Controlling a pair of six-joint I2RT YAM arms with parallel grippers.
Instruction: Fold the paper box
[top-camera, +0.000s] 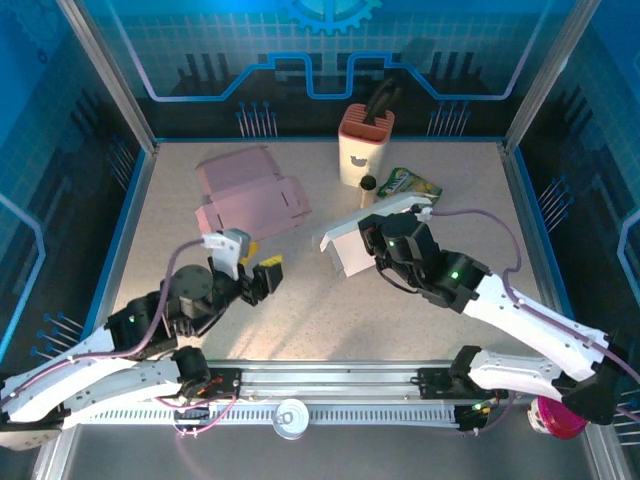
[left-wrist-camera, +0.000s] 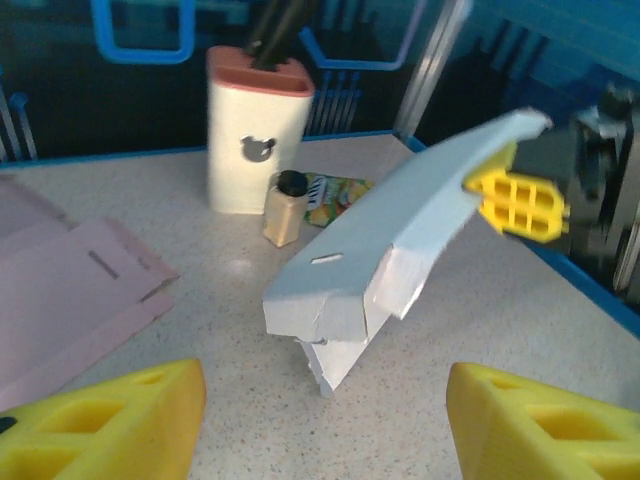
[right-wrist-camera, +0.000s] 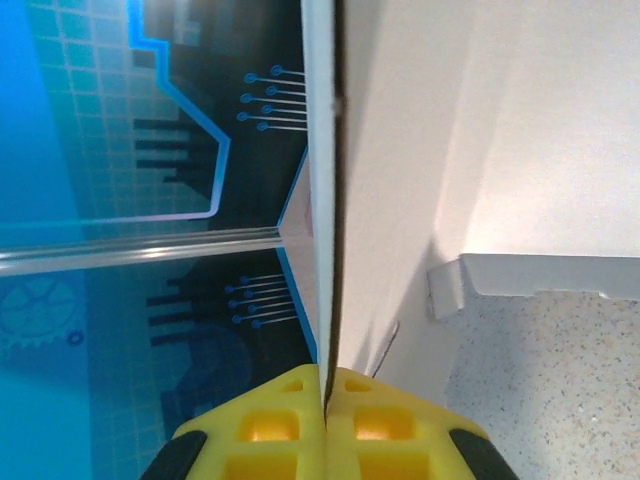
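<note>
The white paper box (top-camera: 345, 245) is partly folded and tilted, its low corner touching the table and its high edge pinched by my right gripper (top-camera: 385, 235). In the right wrist view, the right gripper (right-wrist-camera: 326, 385) is shut on a thin white panel (right-wrist-camera: 420, 150) of the box. From the left wrist, the box (left-wrist-camera: 400, 235) slants up to the right, where one yellow fingertip (left-wrist-camera: 515, 200) of the right gripper clamps it. My left gripper (top-camera: 258, 262) sits left of the box, open, nothing between its fingers (left-wrist-camera: 325, 400).
A flat pink box blank (top-camera: 250, 190) lies at the back left. Behind the white box stand a cream holder (top-camera: 365, 145) with dark tools, a small bottle (top-camera: 367, 190) and a green packet (top-camera: 410, 183). Blue walls enclose the table.
</note>
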